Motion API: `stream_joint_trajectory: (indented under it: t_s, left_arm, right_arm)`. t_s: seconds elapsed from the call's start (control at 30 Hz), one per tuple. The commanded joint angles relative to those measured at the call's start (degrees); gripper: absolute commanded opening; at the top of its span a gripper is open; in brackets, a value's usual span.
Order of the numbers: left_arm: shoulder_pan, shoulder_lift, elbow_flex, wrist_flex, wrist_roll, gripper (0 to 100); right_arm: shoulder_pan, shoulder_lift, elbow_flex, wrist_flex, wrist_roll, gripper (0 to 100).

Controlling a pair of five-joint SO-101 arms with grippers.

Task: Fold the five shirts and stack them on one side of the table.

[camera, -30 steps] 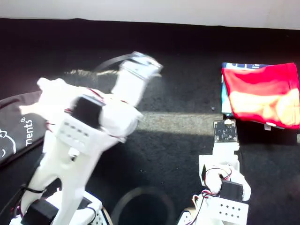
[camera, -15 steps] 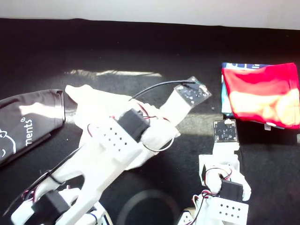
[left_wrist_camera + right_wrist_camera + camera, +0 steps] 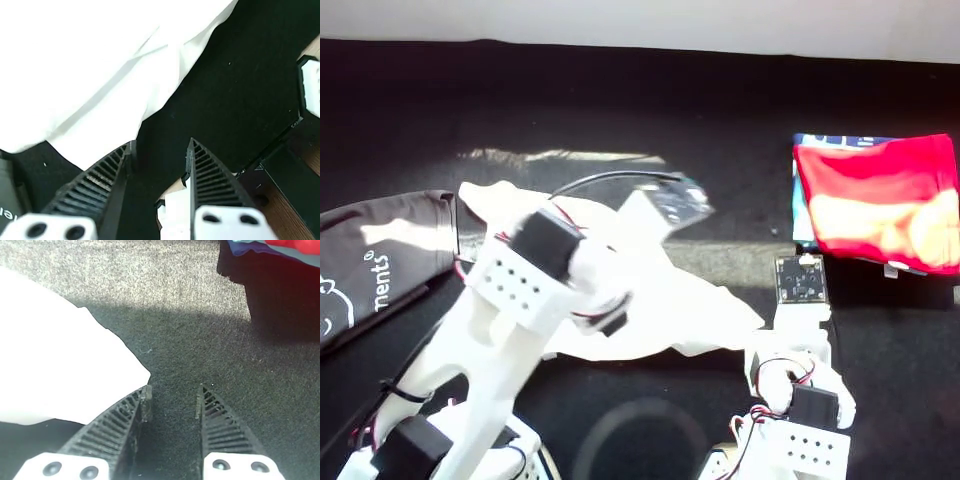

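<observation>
Sprawling mid-table on the black cloth (image 3: pixel 620 100), the white shirt (image 3: pixel 705 315) lies unfolded, half hidden under the left arm. Left gripper (image 3: pixel 161 145) and right gripper (image 3: pixel 173 390) both gape, empty. Folded red shirt (image 3: pixel 880 200) sits far right; black shirt (image 3: pixel 370 260) is cut off.

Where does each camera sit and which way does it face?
High: overhead, looking down on the table; left arm over the white shirt, right arm beside it.
Left wrist: arm-mounted, looks past the open left gripper at the white shirt.
Right wrist: arm-mounted, looks past the open right gripper toward the red shirt.
Shared: all three show the white shirt.
</observation>
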Motion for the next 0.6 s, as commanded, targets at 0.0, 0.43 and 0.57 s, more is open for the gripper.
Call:
stream_joint_trajectory:
  t_s: [0.0,0.43,0.57]
  left_arm:
    - [-6.90,-1.71,6.29,0.35,-1.14,17]
    - [-28.62,-1.98,36.62,-20.04,-13.63,17]
    - [-33.19,-1.98,41.89,-28.75,-13.71,17]
  right_arm:
    - [-0.48,-0.13,-0.22,-0.84,-0.53,14.9]
    - [-0.57,-0.13,-0.22,-3.03,-4.92,14.9]
    - [-2.68,-0.13,-0.13,-2.77,-5.36,14.9]
